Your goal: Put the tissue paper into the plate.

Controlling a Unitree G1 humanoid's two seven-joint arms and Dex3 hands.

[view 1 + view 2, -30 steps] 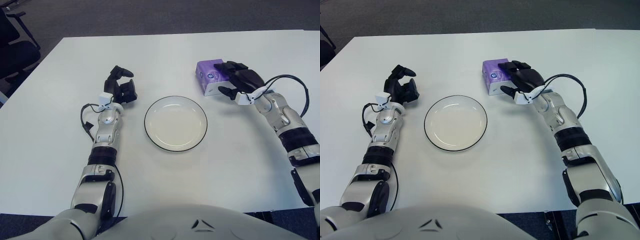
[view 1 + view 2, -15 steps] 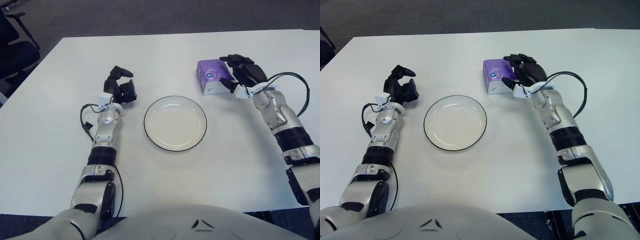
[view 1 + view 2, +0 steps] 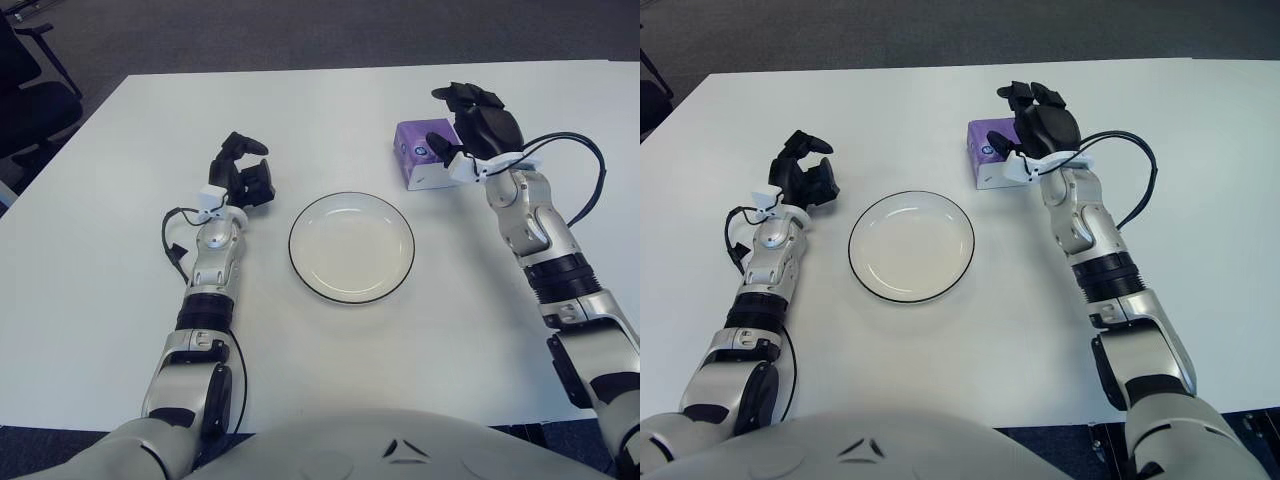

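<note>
The purple tissue pack [image 3: 416, 162] lies flat on the white table, up and to the right of the white, black-rimmed plate [image 3: 351, 247]. Nothing is on the plate. My right hand [image 3: 478, 126] stands upright at the pack's right end, fingers spread upward and holding nothing. Its thumb shows against the pack's right edge; whether the two touch I cannot tell. My left hand [image 3: 243, 176] shows to the left of the plate, fingers loosely arched and holding nothing.
A black cable [image 3: 585, 160] loops out from my right wrist over the table. A black office chair [image 3: 25, 95] stands off the table's far left corner. The white table [image 3: 330, 110] runs on behind the plate to its far edge.
My right hand, which lay draped over the tissue pack, has lifted off it and swung upright with its fingers spread. The pack has stayed in place. The left arm has not moved.
</note>
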